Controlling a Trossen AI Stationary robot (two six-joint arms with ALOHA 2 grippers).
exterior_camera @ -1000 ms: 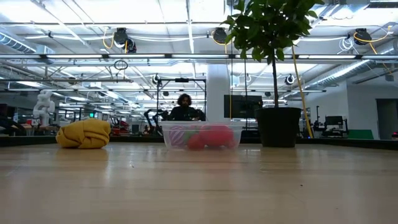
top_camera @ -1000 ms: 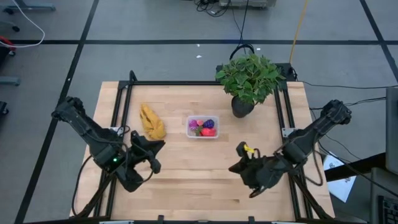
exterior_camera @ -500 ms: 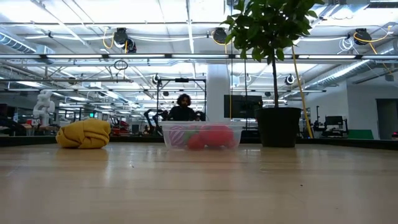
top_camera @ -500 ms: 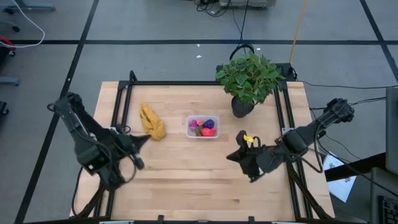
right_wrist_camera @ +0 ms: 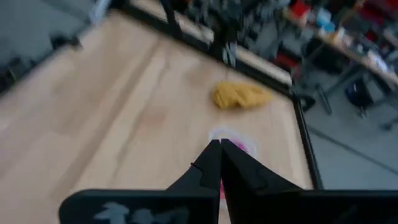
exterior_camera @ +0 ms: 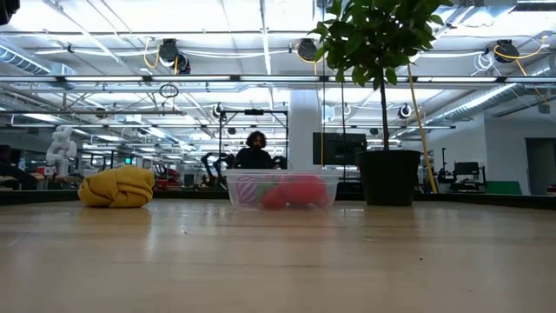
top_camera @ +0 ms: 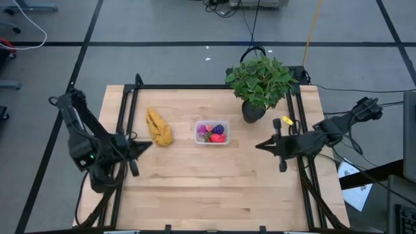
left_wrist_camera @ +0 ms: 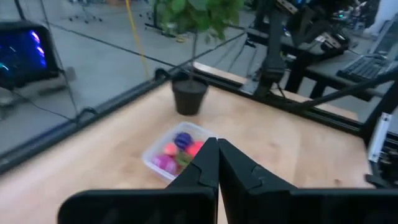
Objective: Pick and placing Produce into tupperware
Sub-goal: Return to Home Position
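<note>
The clear tupperware [top_camera: 211, 132] stands flat on the table's middle, toward the far side, with red, pink and purple produce [top_camera: 212, 132] inside; the low view shows the tupperware [exterior_camera: 282, 189] too. My left gripper [top_camera: 147, 145] is shut and empty, raised over the table's left side, pointing right. In its wrist view the left gripper [left_wrist_camera: 217, 144] points at the tupperware [left_wrist_camera: 175, 151]. My right gripper [top_camera: 259, 145] is shut and empty, raised over the table's right side, pointing left; its wrist view shows the shut right gripper [right_wrist_camera: 219, 147].
A crumpled yellow cloth lies left of the tupperware. A potted green plant [top_camera: 258, 83] stands at the far right. Black rails [top_camera: 123, 123] run along the table's left, far and right edges. Bare wood [top_camera: 208, 185] spreads across the near half. A person [exterior_camera: 255, 151] sits far behind.
Both arms have drawn back from the table's near middle. My left gripper moved toward the left edge and a little farther. My right gripper moved toward the right edge and the far side, turning level to point left. The produce and tupperware stayed put.
</note>
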